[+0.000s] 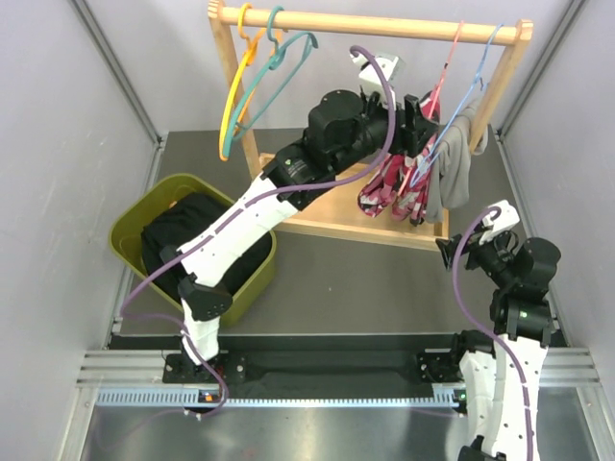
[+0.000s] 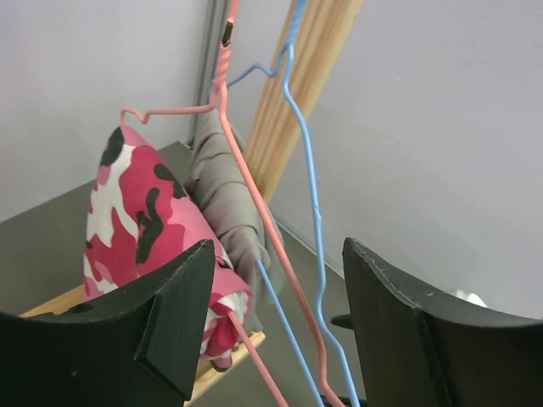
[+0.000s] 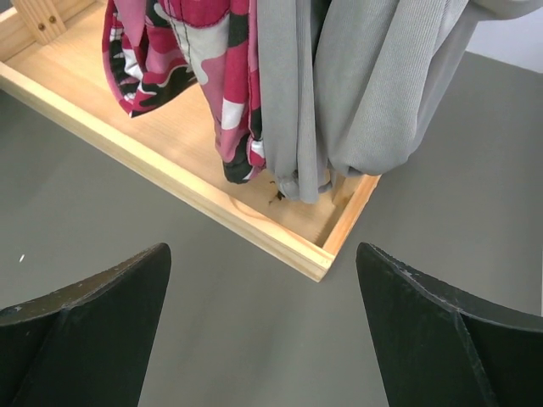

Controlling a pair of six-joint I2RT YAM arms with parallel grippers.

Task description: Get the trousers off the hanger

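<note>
Pink camouflage trousers [image 1: 384, 187] hang on a pink hanger [image 1: 444, 72] at the right end of the wooden rail [image 1: 375, 21]. Grey trousers [image 1: 452, 173] hang beside them on a blue hanger [image 1: 478, 77]. My left gripper [image 1: 420, 115] is open at the hangers. In the left wrist view the pink hanger wire [image 2: 254, 203] and the blue hanger wire [image 2: 307, 170] run between its open jaws [image 2: 280, 314], with the pink trousers [image 2: 144, 203] and grey trousers [image 2: 225, 191] to the left. My right gripper [image 1: 452, 252] is open and empty, well above the table near the rack base's corner [image 3: 327, 254].
A green bin [image 1: 135, 226] at the left holds black clothes [image 1: 192, 240]. An empty yellow hanger [image 1: 235, 91] and a teal hanger [image 1: 279, 67] hang at the rail's left end. Grey walls close in both sides.
</note>
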